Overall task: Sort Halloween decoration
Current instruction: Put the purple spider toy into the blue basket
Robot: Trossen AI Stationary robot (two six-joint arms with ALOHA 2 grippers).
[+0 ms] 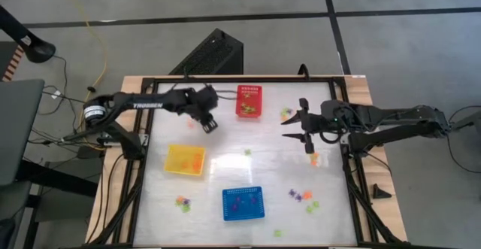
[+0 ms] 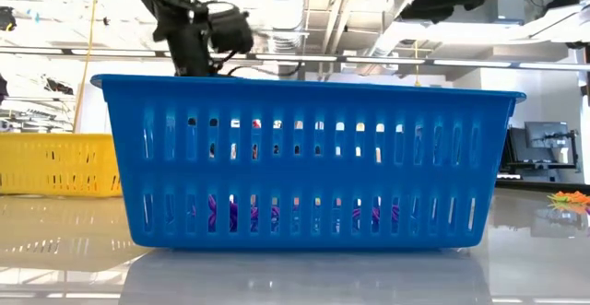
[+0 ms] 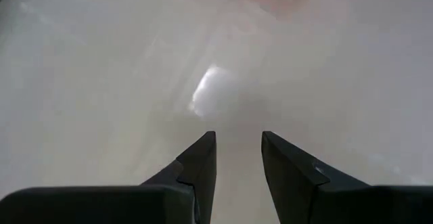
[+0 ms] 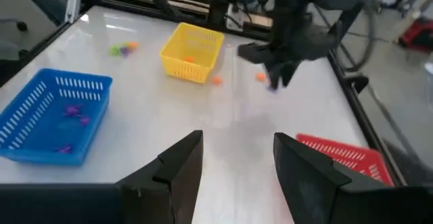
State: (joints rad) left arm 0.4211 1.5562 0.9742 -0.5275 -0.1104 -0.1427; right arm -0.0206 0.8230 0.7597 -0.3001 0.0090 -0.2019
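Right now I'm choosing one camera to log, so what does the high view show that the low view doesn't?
Only the high view shows the red basket. Only the low view shows the ceiling lights. Both show the blue basket, the yellow basket, both grippers and loose trinkets.

Colours on the white table (image 1: 248, 177)
Baskets w/ slotted walls: red (image 1: 249, 101), yellow (image 1: 185, 159), blue (image 1: 243, 203). Trinkets: purple (image 4: 73, 114) in blue basket, orange (image 4: 216, 80) by yellow one, green/orange/purple mix (image 1: 304, 197) loose. Both arms dark.
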